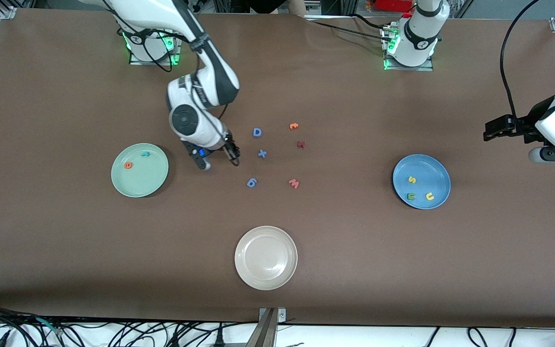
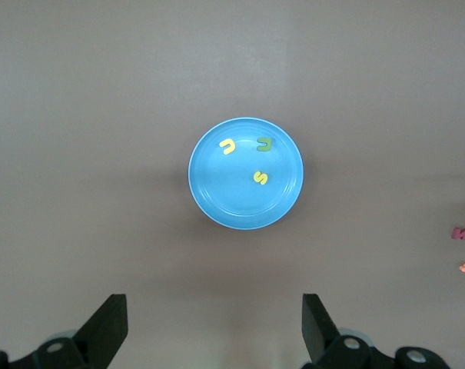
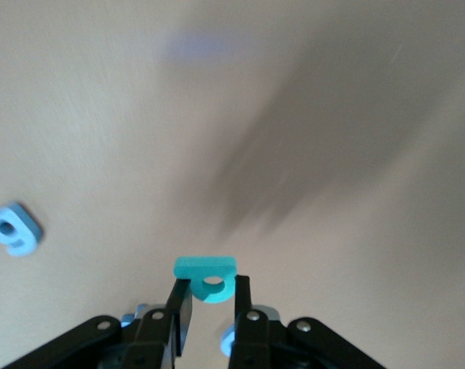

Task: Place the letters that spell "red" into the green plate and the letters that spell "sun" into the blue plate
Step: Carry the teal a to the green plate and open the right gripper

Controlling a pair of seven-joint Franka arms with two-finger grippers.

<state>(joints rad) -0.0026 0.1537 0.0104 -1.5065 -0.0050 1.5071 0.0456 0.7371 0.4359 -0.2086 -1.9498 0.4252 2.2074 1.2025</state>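
Note:
My right gripper (image 3: 210,296) is shut on a teal "d" letter (image 3: 207,275) and holds it above the brown table. In the front view the right gripper (image 1: 233,156) hangs between the green plate (image 1: 148,181) and the loose letters. An orange "e" (image 1: 128,165) and a teal "r" (image 1: 145,154) lie in the green plate. The blue plate (image 1: 427,168) holds a yellow "s" (image 1: 411,180), a green "n" (image 1: 410,196) and a yellow "u" (image 1: 429,196). My left gripper (image 2: 214,327) waits open, high above the table, with the blue plate (image 2: 224,198) in its view.
Loose letters lie mid-table: a blue "D" (image 1: 257,132), a blue cross-shaped letter (image 1: 262,153), a blue "6" shape (image 1: 252,182), an orange letter (image 1: 294,126), a dark red letter (image 1: 300,144), a pink "w" (image 1: 294,183). An off-white plate (image 1: 266,270) sits nearest the front camera.

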